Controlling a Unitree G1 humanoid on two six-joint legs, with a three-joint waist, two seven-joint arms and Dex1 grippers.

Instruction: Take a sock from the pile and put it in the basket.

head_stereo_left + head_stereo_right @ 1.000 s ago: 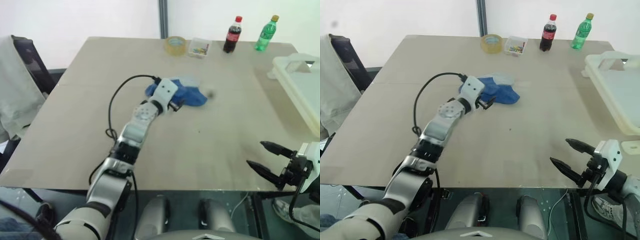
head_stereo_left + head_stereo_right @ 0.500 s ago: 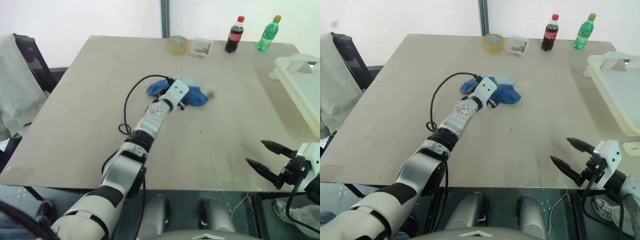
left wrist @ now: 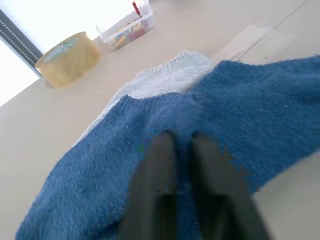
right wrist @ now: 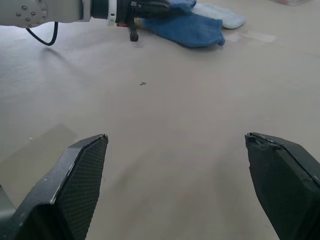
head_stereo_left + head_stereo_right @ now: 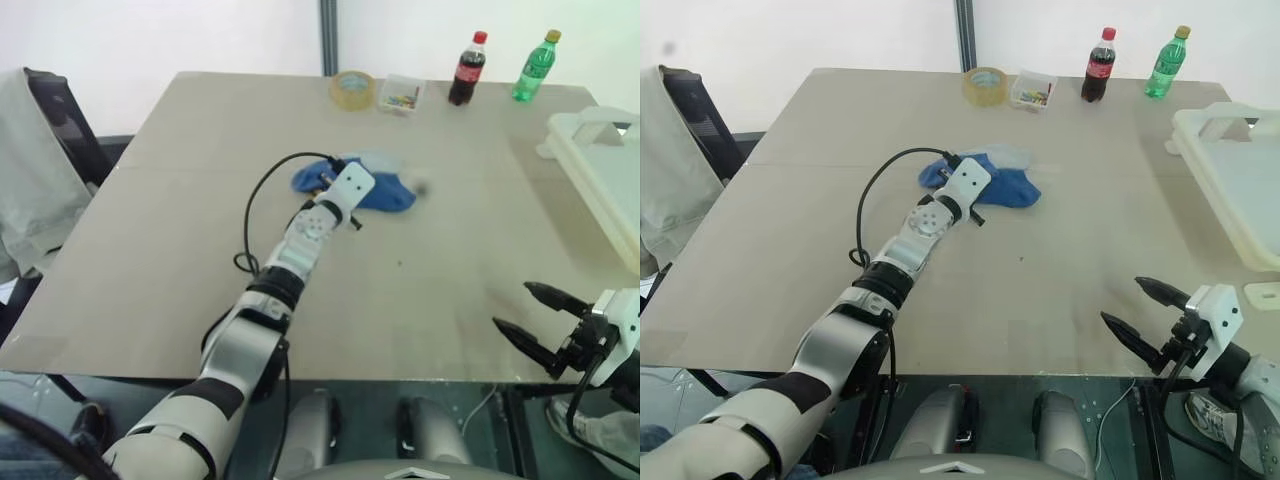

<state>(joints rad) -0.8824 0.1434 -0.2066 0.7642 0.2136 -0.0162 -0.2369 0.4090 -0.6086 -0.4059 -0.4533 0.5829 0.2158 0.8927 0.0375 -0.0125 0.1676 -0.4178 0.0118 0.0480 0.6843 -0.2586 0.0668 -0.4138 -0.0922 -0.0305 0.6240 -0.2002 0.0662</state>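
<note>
Beige table [image 5: 150, 250], wide and mostly bare, ran up to a white wall. Nearest, at about four o'clock: right gripper [image 5: 1145, 320], prongs spread wide, nothing in them, probably parked clear of the work. Toward centre: left gripper [image 3: 180, 165], clenched on a blue sock [image 3: 100, 190] of the pile [image 5: 365, 185], blue on pale grey, likely pinched to lift one free. At two o'clock: white basket [image 5: 600, 175], no sock seen inside. At twelve: tape roll [image 5: 351, 90], small clear box [image 5: 400, 95] of coloured bits, two bottles [image 5: 465, 70].
</note>
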